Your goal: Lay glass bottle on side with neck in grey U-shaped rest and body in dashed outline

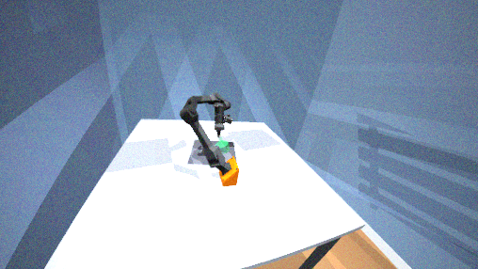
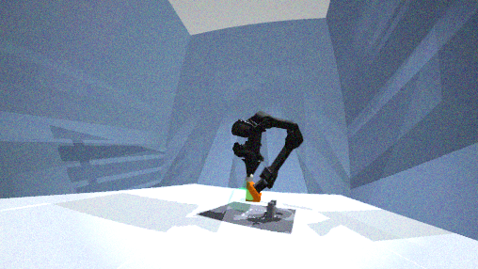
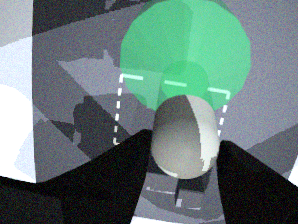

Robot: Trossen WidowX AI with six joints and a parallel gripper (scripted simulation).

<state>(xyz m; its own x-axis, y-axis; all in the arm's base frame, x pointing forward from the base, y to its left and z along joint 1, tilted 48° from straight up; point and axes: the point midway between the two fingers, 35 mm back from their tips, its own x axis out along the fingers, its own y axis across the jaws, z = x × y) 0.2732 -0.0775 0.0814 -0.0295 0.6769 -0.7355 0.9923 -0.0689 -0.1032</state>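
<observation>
Currently pinching, with the black parallel-jaw claw [image 1: 218, 134] [image 2: 252, 174] [image 3: 185, 144], the neck of a roughly upright green glass bottle [image 1: 223, 145] [image 2: 248, 193] [image 3: 185, 45], body toward twelve o'clock in wrist view. Likely to pivot loose from so high a hold; likely to crack against the grey U-shaped rest [image 2: 271, 210] [image 3: 161, 183], toward six, if tipped too low.

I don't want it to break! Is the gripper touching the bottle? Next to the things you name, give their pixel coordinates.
Touching: the wrist view shows the gripper's [image 3: 185, 142] fingers against both sides of the bottle's pale top [image 3: 175, 150].
</observation>
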